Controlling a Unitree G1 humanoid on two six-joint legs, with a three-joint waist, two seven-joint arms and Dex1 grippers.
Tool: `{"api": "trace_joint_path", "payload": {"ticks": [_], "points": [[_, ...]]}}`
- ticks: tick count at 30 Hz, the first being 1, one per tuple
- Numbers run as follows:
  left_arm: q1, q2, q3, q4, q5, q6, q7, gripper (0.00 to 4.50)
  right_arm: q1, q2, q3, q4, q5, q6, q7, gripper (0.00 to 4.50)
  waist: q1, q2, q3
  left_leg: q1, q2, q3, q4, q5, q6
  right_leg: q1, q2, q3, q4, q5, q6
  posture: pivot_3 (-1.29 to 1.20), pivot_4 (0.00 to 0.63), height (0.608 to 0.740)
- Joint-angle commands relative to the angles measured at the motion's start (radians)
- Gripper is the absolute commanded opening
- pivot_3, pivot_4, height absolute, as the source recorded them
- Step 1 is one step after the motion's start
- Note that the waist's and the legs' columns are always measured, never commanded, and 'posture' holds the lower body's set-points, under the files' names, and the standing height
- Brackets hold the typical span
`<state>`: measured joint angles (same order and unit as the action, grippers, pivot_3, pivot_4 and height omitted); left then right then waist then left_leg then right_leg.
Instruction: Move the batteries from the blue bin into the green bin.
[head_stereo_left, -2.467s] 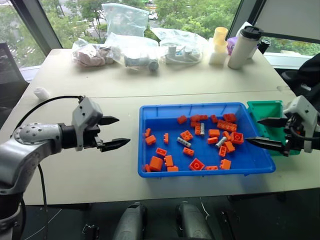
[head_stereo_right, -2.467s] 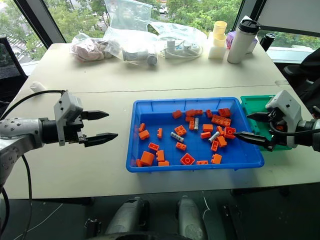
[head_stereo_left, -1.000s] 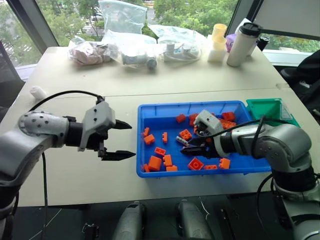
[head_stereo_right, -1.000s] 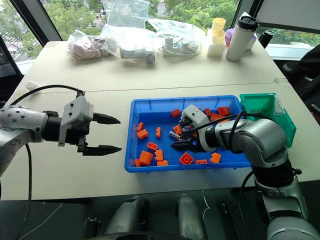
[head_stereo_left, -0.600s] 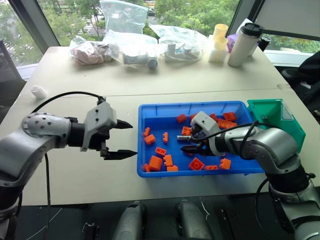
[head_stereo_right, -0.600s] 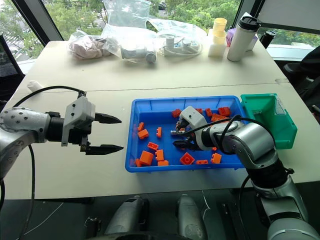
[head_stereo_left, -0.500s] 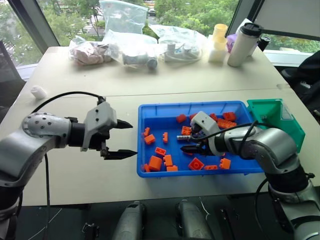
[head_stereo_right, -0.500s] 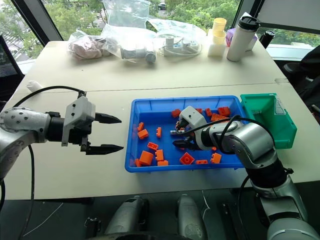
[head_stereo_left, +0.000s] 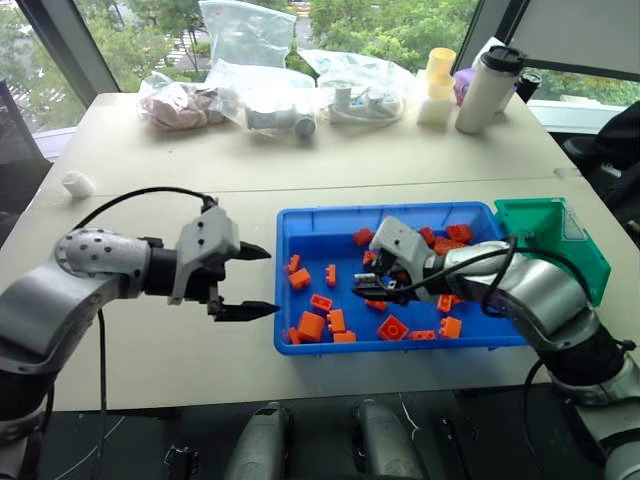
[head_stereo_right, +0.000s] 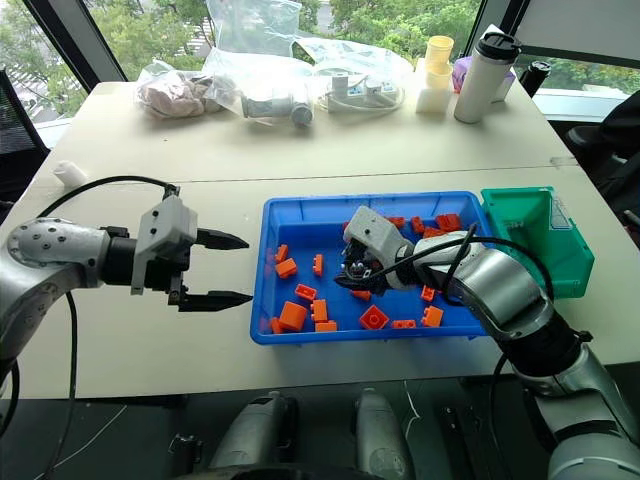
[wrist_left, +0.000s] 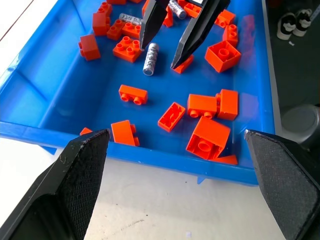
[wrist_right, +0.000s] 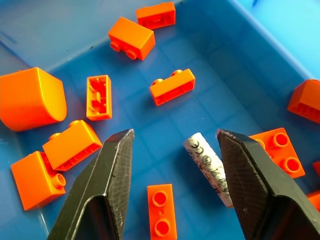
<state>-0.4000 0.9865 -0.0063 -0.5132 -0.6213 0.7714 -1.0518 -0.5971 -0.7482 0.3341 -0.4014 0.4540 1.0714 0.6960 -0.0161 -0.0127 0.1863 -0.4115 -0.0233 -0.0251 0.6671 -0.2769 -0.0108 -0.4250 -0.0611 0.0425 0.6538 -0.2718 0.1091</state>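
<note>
The blue bin (head_stereo_left: 330, 212) lies on the table ahead of me, strewn with orange bricks (head_stereo_left: 312, 326). A silvery battery (wrist_left: 150, 58) rests on its floor. My right gripper (wrist_left: 159, 56) reaches down into the bin, open, one black finger on each side of that battery (wrist_right: 207, 167), which sits closer to one finger (wrist_right: 245, 185) than the other. A second battery (wrist_left: 176, 7) lies further back. The green bin (head_stereo_left: 560, 240) stands against the blue bin's right end. My left gripper (head_stereo_left: 255, 282) hovers open over the table just left of the blue bin, holding nothing.
Plastic bags (head_stereo_left: 270, 95), a white tumbler (head_stereo_left: 485, 90) and yellow cups (head_stereo_left: 437, 85) line the table's far side. A small white object (head_stereo_left: 75, 183) sits at the far left. A black cable arcs over my left arm.
My right gripper came from beside the green bin into the blue bin, then rolled and edged left until its fingers straddle a battery. The left gripper shifted a little toward the blue bin.
</note>
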Motion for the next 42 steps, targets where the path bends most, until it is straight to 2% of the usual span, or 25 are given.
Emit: {"api": "trace_joint_path", "payload": {"ticks": [1, 10, 11, 12, 16, 22, 24, 25, 28, 30, 35, 37, 42], "points": [[-0.017, -0.003, 0.006, -0.016, 0.001, -0.006, 0.008, 4.5, -0.009, -0.006, 0.06, 0.066, -0.092, -0.108, 0.027, 2.71, 0.0, 0.0, 0.0, 0.0, 0.0, 0.0, 0.0, 0.0, 0.0, 0.0, 0.0, 0.0, 0.0, 0.0, 0.0, 0.0, 0.15, 0.74], [-0.022, -0.006, 0.006, -0.019, 0.001, 0.001, 0.018, 4.5, 0.0, 0.014, 0.13, 0.123, -0.177, -0.149, 0.085, 2.71, 0.001, 0.0, 0.0, 0.0, 0.0, 0.0, 0.0, 0.0, 0.0, 0.0, 0.0, 0.0, 0.0, 0.0, 0.0, 0.0, 0.15, 0.74], [-0.023, -0.007, 0.006, -0.019, 0.001, 0.001, 0.019, 4.5, 0.001, 0.02, 0.13, 0.128, -0.181, -0.147, 0.087, 2.17, 0.001, 0.0, 0.0, 0.001, 0.0, 0.0, 0.0, 0.0, 0.0, 0.0, 0.0, 0.0, 0.0, 0.0, 0.0, 0.0, 0.15, 0.74], [-0.024, -0.007, 0.005, -0.019, 0.001, 0.001, 0.02, 4.5, 0.001, 0.022, 0.132, 0.129, -0.186, -0.147, 0.092, 1.9, 0.001, -0.001, 0.0, 0.001, 0.0, 0.0, 0.0, 0.0, 0.0, 0.0, 0.0, 0.0, 0.0, 0.0, 0.0, 0.0, 0.15, 0.74], [-0.027, -0.009, 0.004, -0.02, -0.001, 0.001, 0.022, 4.5, -0.002, 0.032, 0.124, 0.134, -0.203, -0.143, 0.097, 0.03, 0.001, -0.001, 0.0, 0.001, 0.0, 0.0, 0.0, 0.0, 0.0, 0.001, 0.0, 0.0, 0.0, 0.0, 0.0, 0.0, 0.15, 0.74], [-0.028, -0.01, 0.0, -0.018, -0.001, -0.003, 0.021, 4.5, -0.012, 0.048, 0.099, 0.119, -0.211, -0.137, 0.096, 0.05, 0.001, -0.001, -0.001, 0.001, 0.0, 0.0, 0.0, 0.0, 0.0, 0.001, 0.0, 0.0, 0.001, 0.0, 0.0, 0.0, 0.15, 0.74], [-0.036, -0.02, -0.004, -0.012, -0.004, -0.01, 0.018, 4.5, -0.028, 0.046, 0.051, 0.101, -0.189, -0.126, 0.101, 0.05, 0.001, -0.001, -0.001, 0.001, 0.0, 0.0, 0.0, 0.0, 0.0, 0.001, 0.0, 0.0, 0.001, 0.0, 0.0, 0.0, 0.15, 0.74], [-0.049, -0.034, -0.003, -0.003, -0.011, -0.011, 0.019, 4.5, -0.046, 0.045, -0.005, 0.094, -0.161, -0.11, 0.106, 0.05, 0.001, -0.001, -0.001, 0.001, 0.0, 0.0, 0.0, 0.0, 0.0, 0.001, 0.0, 0.0, 0.001, 0.0, 0.0, 0.0, 0.15, 0.74], [-0.157, -0.149, 0.002, 0.066, -0.055, -0.011, 0.051, 4.5, -0.169, 0.014, -0.344, 0.182, -0.051, 0.034, 0.061, 0.05, 0.009, 0.0, 0.0, 0.001, -0.001, 0.0, 0.001, 0.0, -0.001, 0.001, -0.001, 0.0, 0.002, 0.0, 0.0, 0.0, 0.15, 0.74], [-0.205, -0.207, 0.005, 0.106, -0.065, -0.012, 0.066, 4.5, -0.204, -0.034, -0.467, 0.231, -0.038, 0.071, 0.033, 0.05, 0.022, 0.0, 0.0, 0.0, -0.002, 0.0, 0.002, 0.001, -0.001, 0.001, -0.002, 0.0, 0.002, 0.001, 0.001, 0.0, 0.15, 0.74], [-0.255, -0.268, -0.048, 0.161, -0.023, -0.046, 0.046, 4.5, -0.122, -0.188, -0.614, 0.268, -0.076, 0.056, -0.003, 0.05, 0.027, -0.003, -0.002, 0.001, -0.002, -0.002, -0.002, 0.0, 0.0, 0.002, -0.001, -0.003, -0.002, 0.001, 0.001, 0.0, 0.15, 0.74], [-0.284, -0.303, -0.074, 0.203, -0.002, -0.072, 0.037, 4.5, -0.016, -0.248, -0.655, 0.29, -0.13, -0.01, -0.02, 0.05, 0.019, -0.003, -0.002, 0.0, -0.001, 0.001, -0.002, 0.0, 0.0, 0.001, -0.001, -0.001, -0.003, 0.001, 0.001, 0.0, 0.15, 0.74], [-0.315, -0.337, -0.132, 0.271, 0.061, -0.134, 0.0, 4.5, 0.142, -0.274, -0.698, 0.373, -0.211, -0.144, -0.092, 0.05, 0.011, -0.003, -0.002, 0.003, -0.002, 0.006, 0.0, 0.0, 0.0, 0.001, -0.001, 0.003, 0.002, 0.001, 0.002, 0.0, 0.15, 0.74]]}}
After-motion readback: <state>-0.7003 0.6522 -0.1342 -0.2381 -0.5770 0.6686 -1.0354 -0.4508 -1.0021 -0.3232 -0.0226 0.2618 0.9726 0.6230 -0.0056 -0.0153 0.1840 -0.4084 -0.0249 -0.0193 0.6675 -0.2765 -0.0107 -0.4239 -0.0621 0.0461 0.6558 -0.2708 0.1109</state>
